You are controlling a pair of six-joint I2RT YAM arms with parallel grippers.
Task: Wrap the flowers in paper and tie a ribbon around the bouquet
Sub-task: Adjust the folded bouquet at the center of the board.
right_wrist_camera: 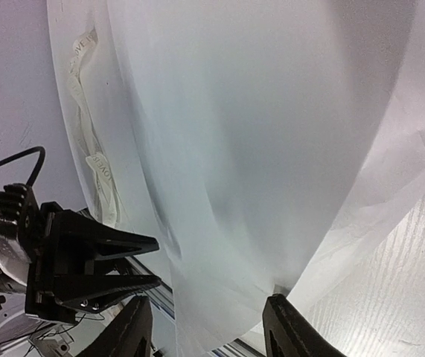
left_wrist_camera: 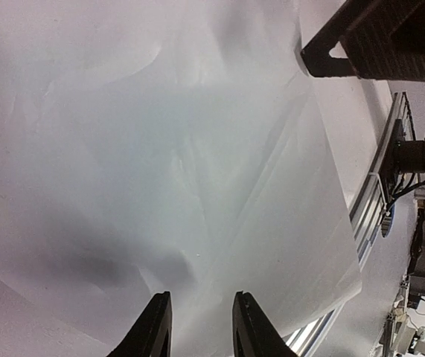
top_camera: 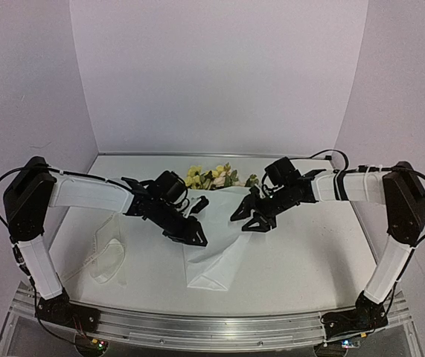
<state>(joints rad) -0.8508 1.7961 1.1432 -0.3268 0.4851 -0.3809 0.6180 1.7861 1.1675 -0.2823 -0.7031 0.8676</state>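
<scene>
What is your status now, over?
Left gripper and right gripper open, over paper. Paper loosely round flowers. Ribbon lies left, unused. Nothing in the way.

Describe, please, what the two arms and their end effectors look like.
The left arm and right arm have white-sleeved links between boxy black joints, with thin black cables. The left end effector and right end effector are black, each with two tapering fingers.

White paper (top_camera: pixel 216 260); pale yellow and cream flowers (top_camera: pixel 211 177); sheer white ribbon (right_wrist_camera: pixel 99 175), dark lettering.
</scene>
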